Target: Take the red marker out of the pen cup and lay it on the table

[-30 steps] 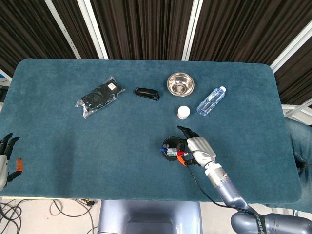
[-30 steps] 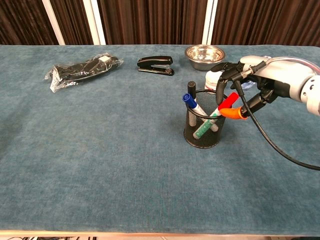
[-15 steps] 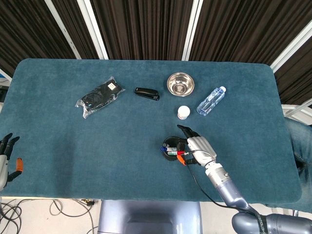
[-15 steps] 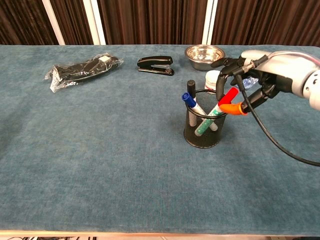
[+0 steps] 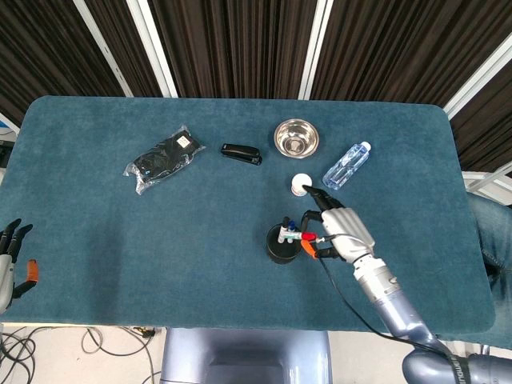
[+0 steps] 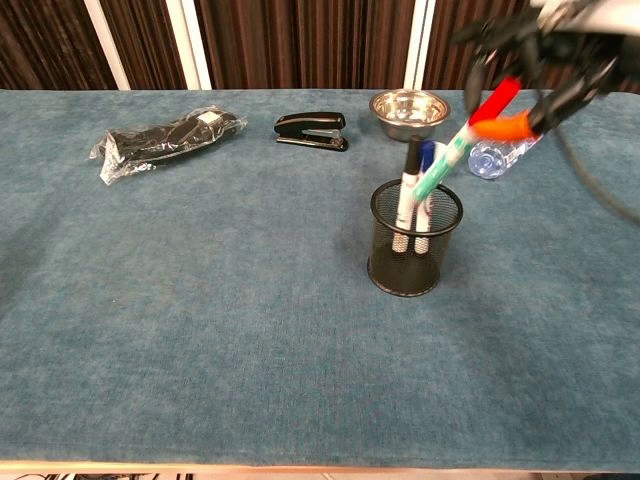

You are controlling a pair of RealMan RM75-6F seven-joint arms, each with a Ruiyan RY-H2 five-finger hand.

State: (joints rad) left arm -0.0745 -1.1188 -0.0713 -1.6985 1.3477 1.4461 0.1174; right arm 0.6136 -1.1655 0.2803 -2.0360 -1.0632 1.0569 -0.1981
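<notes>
step: extraction, marker mid-lift
right hand (image 6: pixel 545 45): grasping red marker (image 6: pixel 478 125) by its cap end
marker: tip above pen cup (image 6: pixel 414 250) rim, leaning toward 1 o'clock
left hand (image 5: pixel 10 260): released, idle
next: clear rim, lay flat

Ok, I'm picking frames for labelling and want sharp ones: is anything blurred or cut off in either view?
Chest view: the right hand and the red marker are motion-blurred, and the hand is cropped at the top edge; the pen cup is sharp. Head view: hand, cup and table look sharp under even light.
</notes>
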